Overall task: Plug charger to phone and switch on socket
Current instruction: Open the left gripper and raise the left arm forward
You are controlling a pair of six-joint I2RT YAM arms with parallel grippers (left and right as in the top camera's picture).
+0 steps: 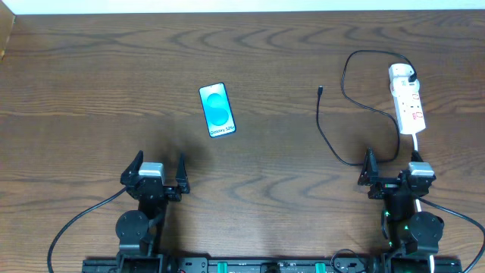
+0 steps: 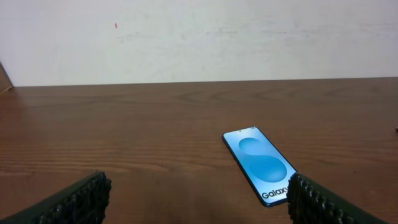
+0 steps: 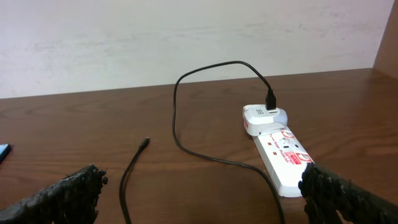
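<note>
Both my grippers hang spread wide and empty near the table's (image 1: 91, 91) front edge, left gripper (image 1: 159, 163) facing the phone (image 1: 217, 111), right gripper (image 1: 391, 161) just before the socket (image 1: 409, 106). My charger (image 3: 176, 106) is plugged in at the socket's far end, its tip lying loose, well apart from the phone

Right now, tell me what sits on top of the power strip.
A white adapter sits on the far end of the power strip, with the charger plugged into it. The part of the strip's face beneath the adapter is covered and cannot be seen.
</note>
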